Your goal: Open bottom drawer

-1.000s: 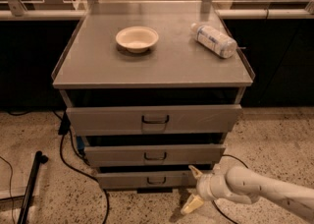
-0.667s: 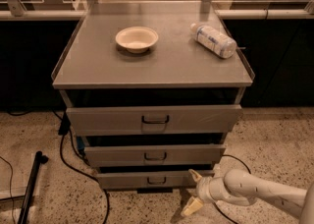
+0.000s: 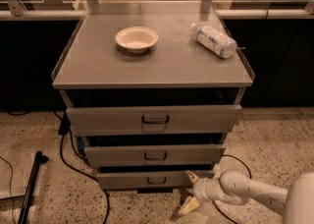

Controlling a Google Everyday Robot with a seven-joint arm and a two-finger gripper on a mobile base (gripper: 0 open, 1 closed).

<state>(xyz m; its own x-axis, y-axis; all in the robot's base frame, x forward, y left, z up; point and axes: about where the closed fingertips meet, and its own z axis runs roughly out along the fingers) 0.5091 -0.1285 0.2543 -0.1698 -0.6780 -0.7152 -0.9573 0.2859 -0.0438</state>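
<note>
The bottom drawer (image 3: pixel 142 179) is the lowest and narrowest grey front of the cabinet, with a small dark bar handle (image 3: pixel 156 181) at its centre. It stands pushed out only slightly. My gripper (image 3: pixel 191 190) is low at the right, just in front of the drawer's right end, right of the handle. Its two cream fingertips (image 3: pixel 190 176) are spread apart, one up by the drawer front, one down near the floor. It holds nothing.
Above are the middle drawer (image 3: pixel 155 154) and the wide top drawer (image 3: pixel 154 119). A cream bowl (image 3: pixel 137 38) and a lying plastic bottle (image 3: pixel 213 40) rest on the cabinet top. Black cables (image 3: pixel 78 164) and a dark pole (image 3: pixel 32 183) lie on the speckled floor at left.
My gripper and arm have stayed near the drawer's right end but moved lower. The drawers have not moved.
</note>
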